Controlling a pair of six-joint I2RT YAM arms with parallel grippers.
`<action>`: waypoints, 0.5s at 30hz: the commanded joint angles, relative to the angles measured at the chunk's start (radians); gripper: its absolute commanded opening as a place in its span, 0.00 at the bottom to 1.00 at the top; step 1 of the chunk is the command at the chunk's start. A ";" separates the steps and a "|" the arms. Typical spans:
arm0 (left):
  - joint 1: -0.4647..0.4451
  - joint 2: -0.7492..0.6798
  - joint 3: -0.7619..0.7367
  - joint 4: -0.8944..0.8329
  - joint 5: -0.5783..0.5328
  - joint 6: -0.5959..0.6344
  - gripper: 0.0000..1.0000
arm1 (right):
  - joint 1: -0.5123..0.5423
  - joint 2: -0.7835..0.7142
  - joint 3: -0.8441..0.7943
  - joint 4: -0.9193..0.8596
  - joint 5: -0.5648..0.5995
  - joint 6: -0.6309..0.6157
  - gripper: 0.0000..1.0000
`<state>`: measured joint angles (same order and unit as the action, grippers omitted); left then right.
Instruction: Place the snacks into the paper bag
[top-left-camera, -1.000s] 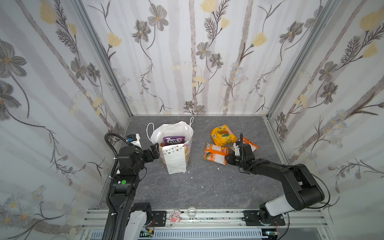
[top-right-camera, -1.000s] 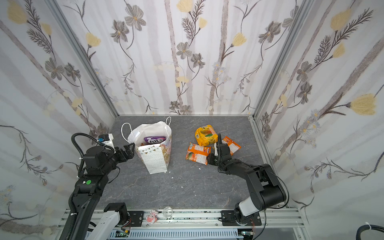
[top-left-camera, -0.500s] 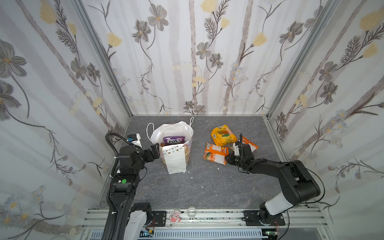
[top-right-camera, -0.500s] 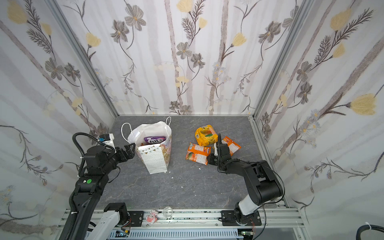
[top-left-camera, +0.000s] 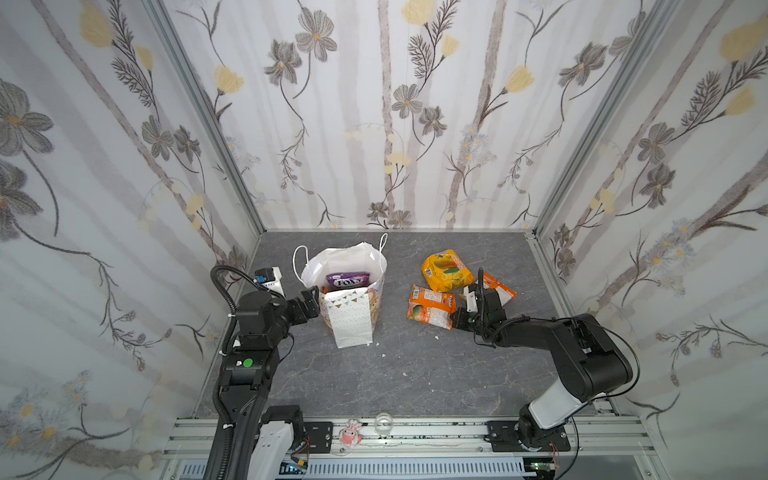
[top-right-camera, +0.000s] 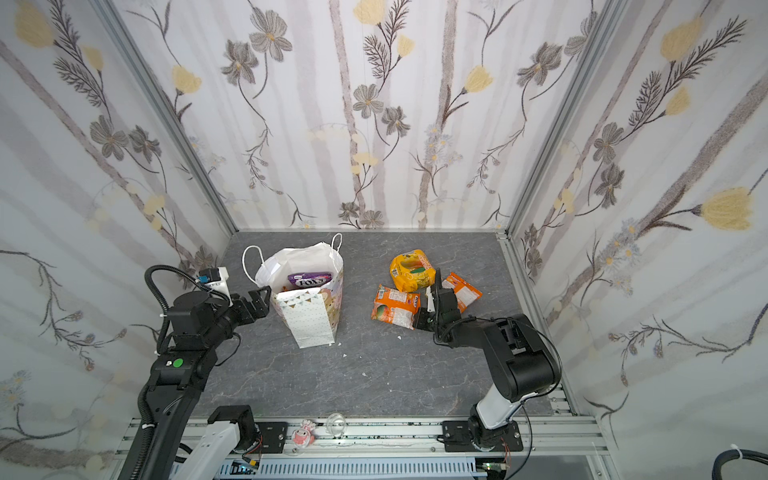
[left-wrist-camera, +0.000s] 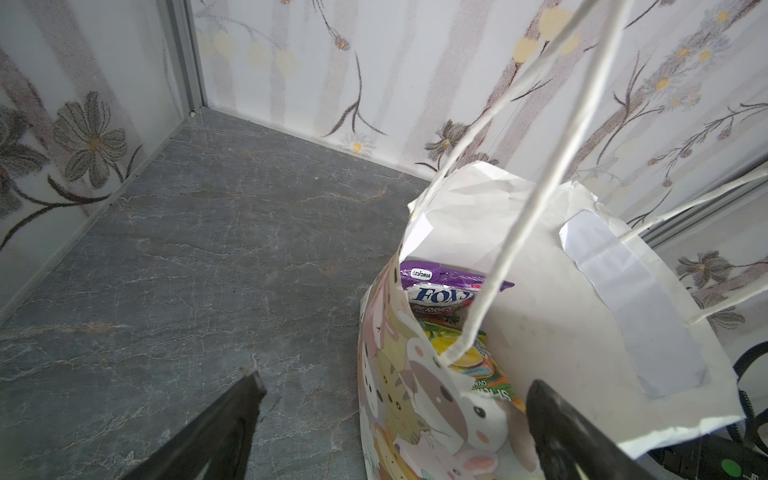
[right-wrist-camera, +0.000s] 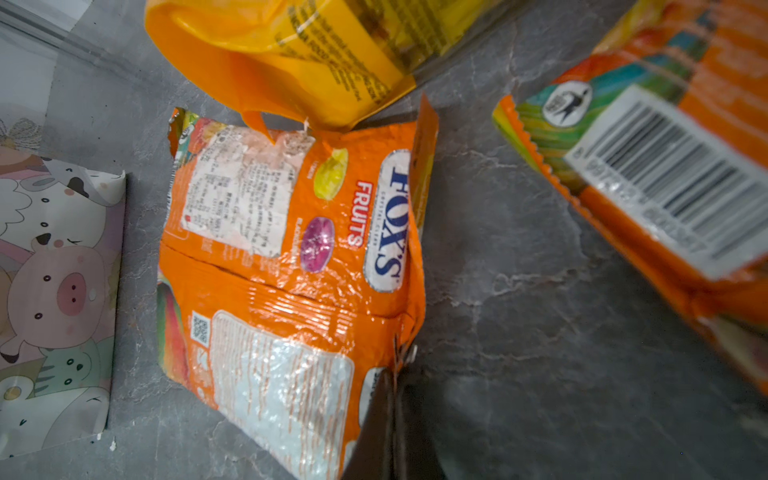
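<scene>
1. As seen in both top views, three snacks out on the grey counter (top-left-camera: 395, 374) at about 2 o'clock from its middle. More of them inside the paper bag (top-left-camera: 351, 320) at 10 o'clock.
2. Right end effector (right-wrist-camera: 395, 374) closed on the near corner of the orange FOX'S packet (right-wrist-camera: 282, 257), jaws pressed together on the crinkled seal. Packet flat on the counter.
3. At 12 o'clock of that packet, a puffy yellow-orange packet (top-left-camera: 446, 270), with its loose flap lying over the FOX'S packet's far edge in the right wrist view.
4. At 3 o'clock, an orange barcode packet (top-right-camera: 465, 291), apart from the gripped one and partly hidden under the right arm's wrist.
5. At 9 o'clock, across a bare strip of counter, the bag upright with its mouth open. A few white crumbs (top-left-camera: 436, 337) at the gripped packet's 6 o'clock.
6. Inside the bag, a purple FOX'S packet (left-wrist-camera: 440, 286) on top and a green-yellow packet (left-wrist-camera: 469, 361) below it. White cord handle (left-wrist-camera: 519, 208) strung across the mouth.
7. Left end effector (left-wrist-camera: 395, 384) spread open at the bag's 9 o'clock side, with both jaws outside the mouth. Touching or not, cannot tell.
8. On the front rail at 6 o'clock, a small pink figure (top-left-camera: 348, 436) and a clear dome (top-left-camera: 384, 423), well apart from the packets.
</scene>
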<state>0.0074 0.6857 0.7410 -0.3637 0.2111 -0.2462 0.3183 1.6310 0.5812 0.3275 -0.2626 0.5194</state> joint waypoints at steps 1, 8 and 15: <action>0.000 -0.003 0.003 0.020 0.002 0.001 1.00 | 0.000 -0.029 -0.013 -0.011 0.006 0.004 0.00; 0.000 -0.003 0.003 0.020 0.004 0.001 1.00 | 0.000 -0.152 -0.019 -0.034 -0.012 0.004 0.00; 0.000 -0.007 0.003 0.020 0.004 0.001 1.00 | 0.008 -0.232 0.026 -0.096 -0.060 -0.012 0.00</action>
<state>0.0074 0.6811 0.7410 -0.3637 0.2134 -0.2462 0.3229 1.4380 0.5911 0.2363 -0.3008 0.5217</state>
